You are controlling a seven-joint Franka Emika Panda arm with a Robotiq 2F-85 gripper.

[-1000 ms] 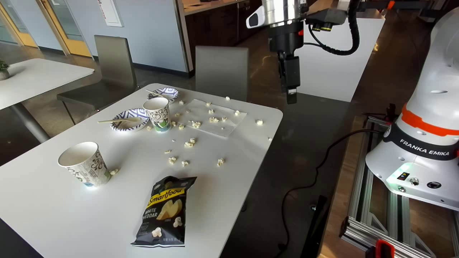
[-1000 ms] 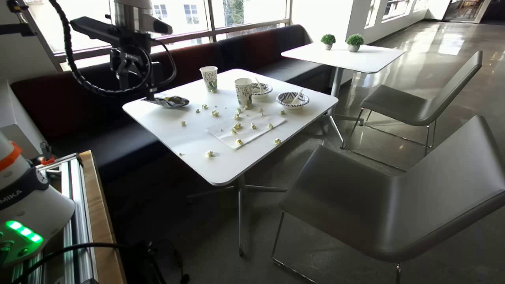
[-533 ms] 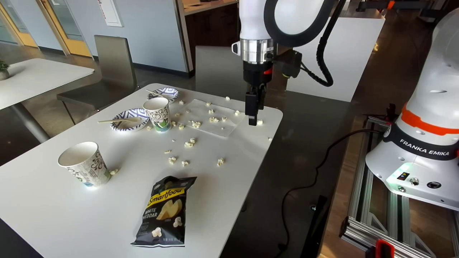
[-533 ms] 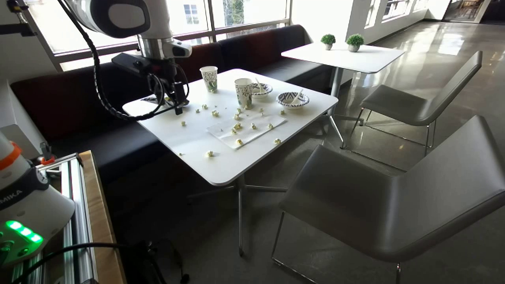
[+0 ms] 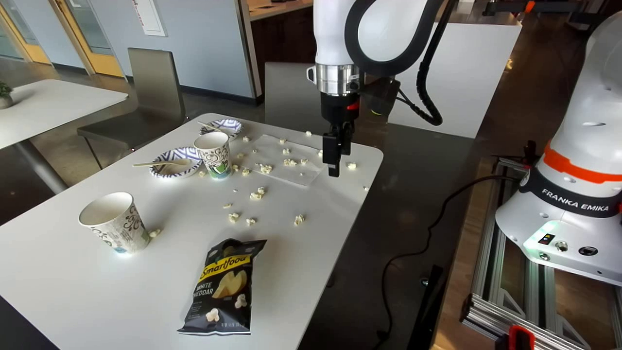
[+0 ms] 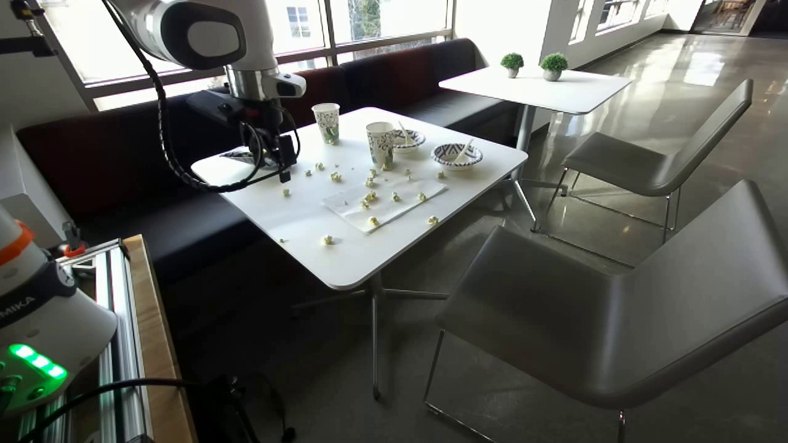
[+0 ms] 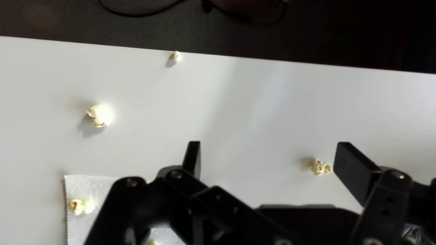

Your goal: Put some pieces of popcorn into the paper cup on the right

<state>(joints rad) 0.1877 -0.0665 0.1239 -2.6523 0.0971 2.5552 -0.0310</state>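
Observation:
Pieces of popcorn (image 5: 299, 219) lie scattered over the white table, some on a napkin. My gripper (image 5: 338, 163) hangs above the table, between its edge and the napkin. In the wrist view the jaws of the gripper (image 7: 268, 148) stand wide open with nothing held. A popcorn piece (image 7: 319, 167) shows on the table below, towards the right-hand finger (image 7: 354, 170). Two white paper cups with dark scrolls and green print stand upright. The paper cup on the right (image 5: 214, 158) is beside the bowls in both exterior views; its inner bottom is hidden.
The left-hand cup (image 5: 115, 223) stands near a black snack bag (image 5: 223, 289). Two patterned bowls (image 5: 175, 163) with spoons sit towards the far side. The napkin (image 6: 385, 206) lies flat. A chair (image 6: 615, 295) stands near the table.
The arm has come in over the table and gone down, moving left in an exterior view and right in the opposite-facing view, more slowly lately. Cups and popcorn have not moved.

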